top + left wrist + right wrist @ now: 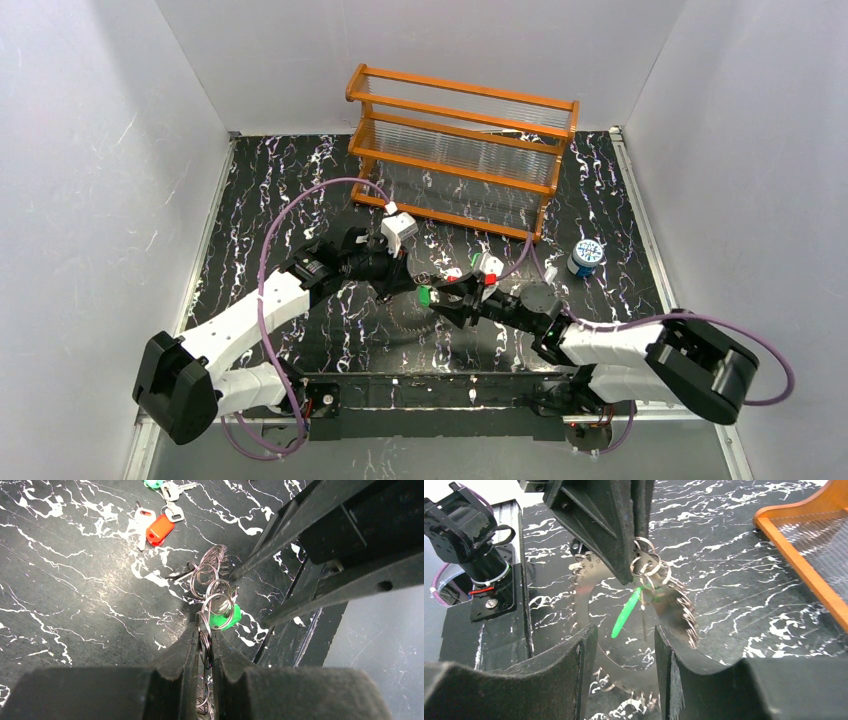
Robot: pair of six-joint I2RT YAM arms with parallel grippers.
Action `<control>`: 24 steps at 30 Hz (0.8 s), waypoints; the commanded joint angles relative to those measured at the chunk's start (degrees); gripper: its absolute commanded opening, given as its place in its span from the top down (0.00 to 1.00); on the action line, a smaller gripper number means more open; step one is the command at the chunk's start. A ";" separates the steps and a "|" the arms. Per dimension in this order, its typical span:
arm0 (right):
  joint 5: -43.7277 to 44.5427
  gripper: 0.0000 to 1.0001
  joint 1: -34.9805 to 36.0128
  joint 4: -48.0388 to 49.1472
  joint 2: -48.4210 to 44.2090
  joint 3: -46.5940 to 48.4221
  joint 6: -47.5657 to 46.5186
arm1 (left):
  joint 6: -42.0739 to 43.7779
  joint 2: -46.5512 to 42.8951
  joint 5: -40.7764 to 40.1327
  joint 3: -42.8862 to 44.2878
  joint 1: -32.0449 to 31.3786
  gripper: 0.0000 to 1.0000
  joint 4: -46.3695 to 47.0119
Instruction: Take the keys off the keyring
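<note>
The green-headed key (626, 612) dangles from shiny wire loops (649, 567) on the toothed grey keyring (676, 607), held up over the marbled surface (734, 570) by the left fingers (185, 650), clamped on those loops. The right fingers (574, 665), apart, should pinch its smooth plastic head squarely; the springy loops may twist
</note>
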 commanded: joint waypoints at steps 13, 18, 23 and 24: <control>6.09 0.47 2.60 28.66 18.74 2.17 4.30 | -3.32 -2.40 2.37 -0.95 -0.23 1.00 3.88; 8.73 0.47 2.99 30.42 21.92 2.72 3.68 | -4.12 -2.41 2.64 -1.03 -0.09 1.00 4.51; 13.48 0.44 6.25 33.01 26.09 4.12 -0.69 | -5.47 -2.20 2.75 -1.15 0.25 1.00 5.27; 15.36 0.43 6.84 34.53 27.26 4.19 -1.69 | -5.67 -2.19 2.77 -1.21 0.21 1.00 5.42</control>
